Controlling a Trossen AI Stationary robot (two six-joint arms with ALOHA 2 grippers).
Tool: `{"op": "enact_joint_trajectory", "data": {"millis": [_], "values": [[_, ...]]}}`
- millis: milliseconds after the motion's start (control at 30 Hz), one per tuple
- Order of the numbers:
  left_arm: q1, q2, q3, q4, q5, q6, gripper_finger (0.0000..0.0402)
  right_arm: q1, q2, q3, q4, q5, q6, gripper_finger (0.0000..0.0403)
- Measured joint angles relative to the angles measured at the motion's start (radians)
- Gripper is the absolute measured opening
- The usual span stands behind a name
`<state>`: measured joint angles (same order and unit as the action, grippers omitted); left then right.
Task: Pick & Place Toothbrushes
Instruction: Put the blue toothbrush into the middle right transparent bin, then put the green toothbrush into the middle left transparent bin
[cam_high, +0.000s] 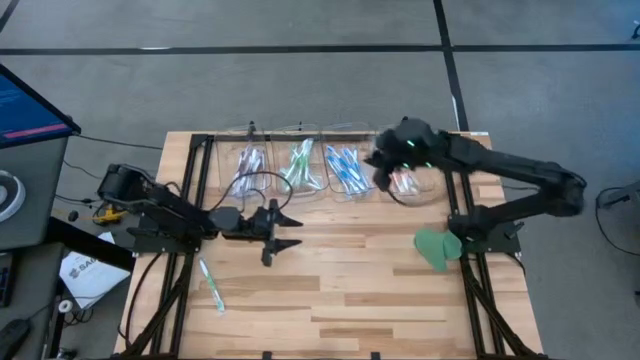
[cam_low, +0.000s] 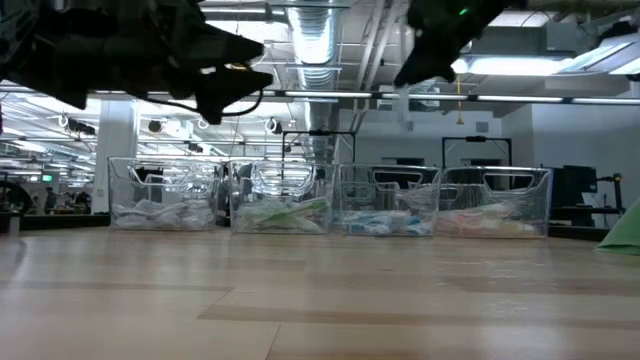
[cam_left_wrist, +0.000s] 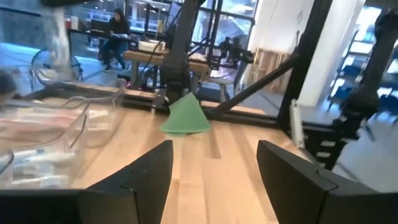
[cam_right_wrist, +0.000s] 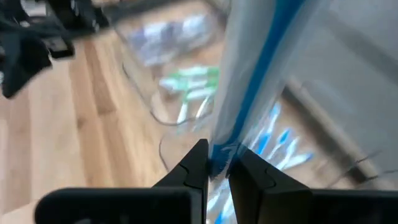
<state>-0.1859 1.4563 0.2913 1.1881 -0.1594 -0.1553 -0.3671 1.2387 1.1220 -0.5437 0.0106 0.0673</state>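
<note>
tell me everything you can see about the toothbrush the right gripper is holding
The toothbrush is a thin, stick-like piece of translucent white plastic with a blue stripe along its length. The right gripper is shut on its lower end, so it stands out from between the fingers. It is held above the clear bins, near the far right side of the table, touching nothing but the fingers. Its head cannot be made out.

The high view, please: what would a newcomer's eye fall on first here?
A row of four clear plastic bins at the table's far edge, each filled with thin translucent toothbrushes sorted by accent colour, draws the eye first. Above the right end of the row, the right pincer is shut on a blue-accented toothbrush. The left pincer hangs open over mid-table, and one green-accented toothbrush lies alone on the wood near the left front.
</note>
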Motion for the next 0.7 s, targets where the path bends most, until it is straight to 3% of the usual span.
{"op": "enact_joint_trajectory", "data": {"millis": [133,367,700], "values": [[-0.009,-0.088,-0.073,0.002,-0.002,-0.057,0.0222,-0.109,0.207,0.138,-0.138,-0.133,0.013,0.0033],[-0.060,-0.158,-0.161,-0.001,-0.005,-0.121,0.0218,-0.177,0.514,0.324,-0.343,-0.159,0.015,0.0042],[-0.117,-0.159,-0.183,0.001,-0.002,-0.115,0.0218,-0.187,0.711,0.489,-0.453,-0.159,0.012,0.0189]]}}
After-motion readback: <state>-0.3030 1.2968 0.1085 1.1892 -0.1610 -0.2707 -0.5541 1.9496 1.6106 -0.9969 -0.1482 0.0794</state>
